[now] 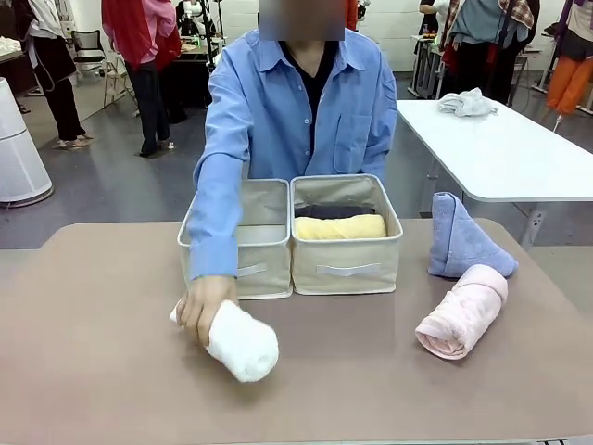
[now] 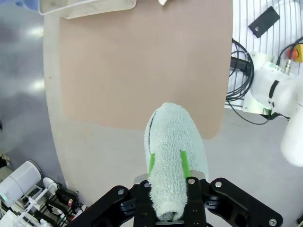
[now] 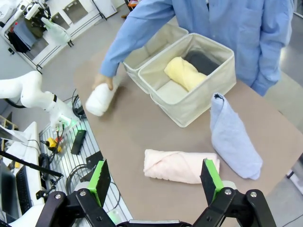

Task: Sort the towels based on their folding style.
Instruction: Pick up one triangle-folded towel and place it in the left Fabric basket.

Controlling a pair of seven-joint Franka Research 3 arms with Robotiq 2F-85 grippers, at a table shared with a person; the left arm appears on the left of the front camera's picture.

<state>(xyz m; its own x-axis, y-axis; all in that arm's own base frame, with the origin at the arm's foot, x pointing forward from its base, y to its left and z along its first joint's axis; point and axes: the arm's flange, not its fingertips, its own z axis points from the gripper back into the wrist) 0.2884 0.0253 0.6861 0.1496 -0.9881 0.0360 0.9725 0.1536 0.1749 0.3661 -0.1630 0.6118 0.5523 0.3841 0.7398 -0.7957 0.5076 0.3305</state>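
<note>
Pale green towel point(image 2: 173, 127) is held clamped in the left gripper point(image 2: 168, 163) over the table point(image 2: 142, 61), apparently for the left box point(image 1: 264, 278); right gripper point(image 3: 156, 176) is spread wide above the pink roll point(image 3: 180, 165); yellow roll point(image 1: 340, 227) and dark grey roll point(image 1: 334, 211) are grouped in the right box point(image 1: 347, 269).

Worktop point(image 1: 93, 371): plain taupe-brown. Fabric boxes point(image 1: 347, 255): beige, unpatterned, with pale grey rims. Plain terry throughout: yellow towel point(image 1: 339, 227), dark grey towel point(image 1: 334, 211), white towel point(image 1: 243, 345), pink towel point(image 1: 463, 313), blue towel point(image 1: 459, 241), pale green towel point(image 2: 173, 137). Left gripper point(image 2: 167, 161) and right gripper point(image 3: 155, 173): black, fingers point(image 2: 184, 163) faced in bright green. Person's shirt point(image 1: 278, 111): light blue over a dark top.
</note>
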